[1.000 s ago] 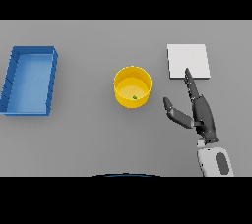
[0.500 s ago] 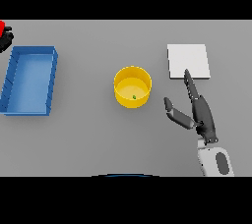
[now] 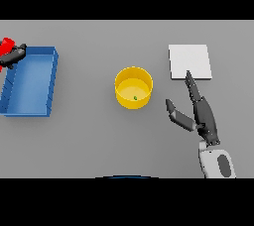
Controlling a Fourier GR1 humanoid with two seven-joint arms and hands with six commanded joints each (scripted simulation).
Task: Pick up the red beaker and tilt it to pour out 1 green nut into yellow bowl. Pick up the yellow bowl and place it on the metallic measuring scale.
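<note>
Right hand (image 3: 202, 116) spread flat, holding nothing, just right of yellow bowl (image 3: 134, 87). Green nut (image 3: 135, 97) sits inside: pour looks done. Left hand (image 3: 13, 55) grips red beaker (image 3: 6, 45) far left. Bowl not yet on scale (image 3: 190, 61), upper right of bowl.

light: even, flat, source cannot be told
shadows: barely cast on table (image 3: 99, 141)
glare: possibly on scale (image 3: 190, 61)

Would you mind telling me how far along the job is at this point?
The pour looks done: a green nut lies in the yellow bowl. In hand: the left hand holds the red beaker at the left edge, over the blue tray. Left to do: the bowl is not on the scale; the open right hand waits beside the bowl.
</note>
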